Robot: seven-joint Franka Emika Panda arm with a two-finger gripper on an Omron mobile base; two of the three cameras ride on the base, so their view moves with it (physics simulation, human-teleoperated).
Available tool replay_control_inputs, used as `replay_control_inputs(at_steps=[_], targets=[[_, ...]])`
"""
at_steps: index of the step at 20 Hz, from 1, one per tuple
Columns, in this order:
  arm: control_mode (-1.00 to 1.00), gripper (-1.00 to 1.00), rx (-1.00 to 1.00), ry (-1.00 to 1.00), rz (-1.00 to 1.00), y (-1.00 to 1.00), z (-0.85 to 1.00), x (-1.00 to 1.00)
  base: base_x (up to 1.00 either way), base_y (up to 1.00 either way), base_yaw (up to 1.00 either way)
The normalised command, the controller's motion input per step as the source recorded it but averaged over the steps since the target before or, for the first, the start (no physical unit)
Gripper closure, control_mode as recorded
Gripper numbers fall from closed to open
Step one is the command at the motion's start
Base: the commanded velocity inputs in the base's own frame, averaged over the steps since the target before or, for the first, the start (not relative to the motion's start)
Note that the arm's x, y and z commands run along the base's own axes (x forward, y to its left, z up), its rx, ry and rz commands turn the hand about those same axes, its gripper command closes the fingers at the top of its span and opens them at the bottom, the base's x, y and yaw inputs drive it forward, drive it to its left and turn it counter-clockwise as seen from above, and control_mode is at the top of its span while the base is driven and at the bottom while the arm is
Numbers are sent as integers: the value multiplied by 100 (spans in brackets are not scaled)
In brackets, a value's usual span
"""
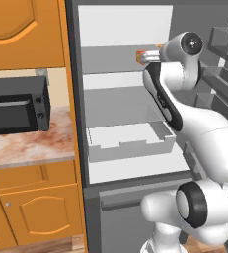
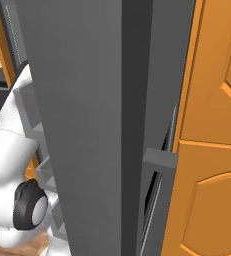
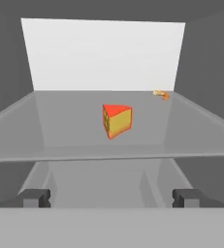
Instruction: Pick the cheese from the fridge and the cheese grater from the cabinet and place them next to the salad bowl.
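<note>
While wide open, hand (image 3: 111, 197) well short of cheese (image 3: 117, 120) on fridge shelf (image 3: 50, 131).

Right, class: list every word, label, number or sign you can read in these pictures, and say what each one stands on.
None can be read: no text shows on the fridge, the cheese, the microwave or the cabinets.

Figure: I hold the white Franka arm with dark joints (image 1: 194, 128) raised from the lower right of the left base view, elbow bent, forearm reaching up and left. My two-finger gripper with small dark tips (image 3: 111, 197) points level and forward, its jaws spread wide apart with nothing between them.
</note>
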Motion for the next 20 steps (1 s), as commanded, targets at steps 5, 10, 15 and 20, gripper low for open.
replay_control_inputs(at_steps=[5, 10, 15, 20], targets=[[-100, -100, 8, 8, 0, 0, 0, 32, 0, 0, 0], [-100, -100, 6, 4, 0, 0, -7, 33, 0, 0, 0], [-100, -100, 0, 0, 0, 0, -7, 28, 0, 0, 0], [-100, -100, 0, 0, 0, 0, -8, 23, 0, 0, 0]])
